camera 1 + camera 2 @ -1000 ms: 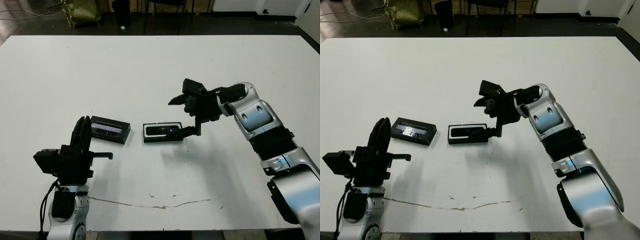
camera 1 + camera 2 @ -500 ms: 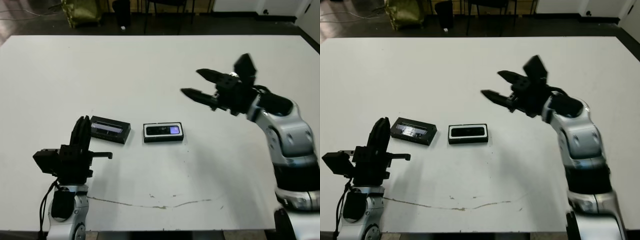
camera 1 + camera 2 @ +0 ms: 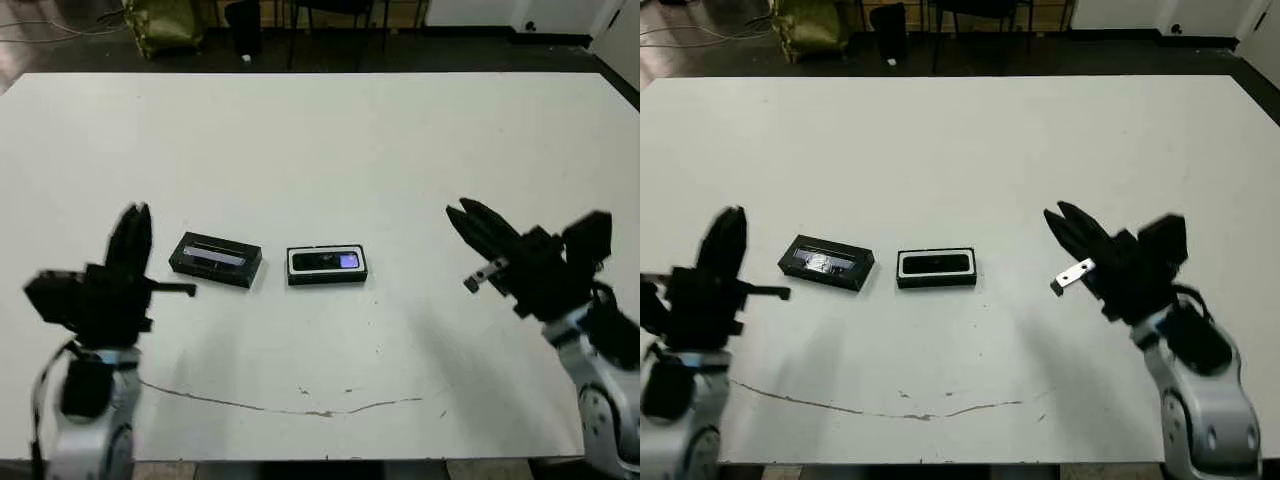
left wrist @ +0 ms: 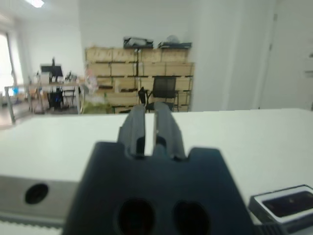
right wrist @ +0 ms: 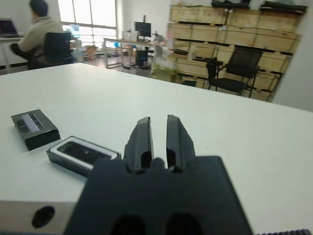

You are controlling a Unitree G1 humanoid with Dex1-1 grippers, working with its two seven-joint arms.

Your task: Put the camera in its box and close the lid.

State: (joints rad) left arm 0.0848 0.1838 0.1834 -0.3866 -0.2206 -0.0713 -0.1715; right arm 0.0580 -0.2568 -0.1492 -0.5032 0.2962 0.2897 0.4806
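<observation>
The camera [image 3: 325, 262], a slim black bar with a small purple screen, lies inside the white-lined box [image 3: 327, 279] at the middle of the table. The lid [image 3: 215, 258], black with a glossy strip on top, lies flat just left of the box, a small gap between them. My left gripper [image 3: 134, 214] is shut and points away over the table's left side, left of the lid. My right gripper [image 3: 458, 213] is shut and empty, well to the right of the box. The right wrist view shows the box [image 5: 80, 152] and the lid [image 5: 34, 126] beyond the fingers [image 5: 143, 138].
The white table [image 3: 330, 150] has a thin crack line [image 3: 300, 407] near its front edge. A person [image 5: 41, 29] sits at a desk far beyond the table. Chairs and stacked cartons stand in the room behind.
My right gripper has pulled away from the box, swung right and toward the table's front, and its fingers have shut. My left arm has shifted left. Camera, box and lid lie unchanged.
</observation>
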